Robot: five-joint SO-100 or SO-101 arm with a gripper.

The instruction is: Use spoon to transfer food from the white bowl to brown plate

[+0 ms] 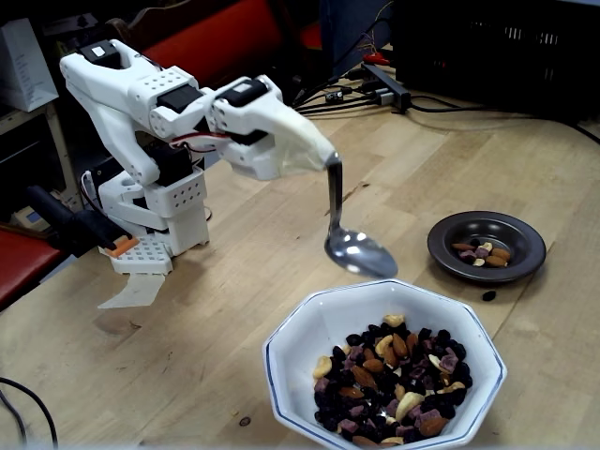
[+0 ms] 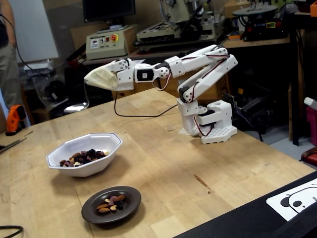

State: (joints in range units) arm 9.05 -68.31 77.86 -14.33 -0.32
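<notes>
The shiny silver spoon (image 1: pixel 359 253) hangs in the air above the far rim of the white bowl (image 1: pixel 281 342), its oval bowl showing no food. Its handle end sits in my whitish wedge-shaped gripper (image 1: pixel 323 157), which is shut on it. In the other fixed view the spoon (image 2: pixel 75 106) is well above and behind the white bowl (image 2: pixel 106 148), under the gripper (image 2: pixel 88 79). Dark fruit, almonds and cashews make up the food (image 1: pixel 389 375) in the bowl. The brown plate (image 1: pixel 525 230) holds a small heap of food (image 1: pixel 483 253), and it lies nearer the camera than the white bowl in the other fixed view.
One dark piece (image 1: pixel 488 295) lies loose on the wooden table between plate and bowl. The arm's base (image 1: pixel 155 225) stands at the table's back left, with cables and a power strip (image 1: pixel 384 89) behind. A printed sheet (image 2: pixel 297 201) lies at the table's near right corner.
</notes>
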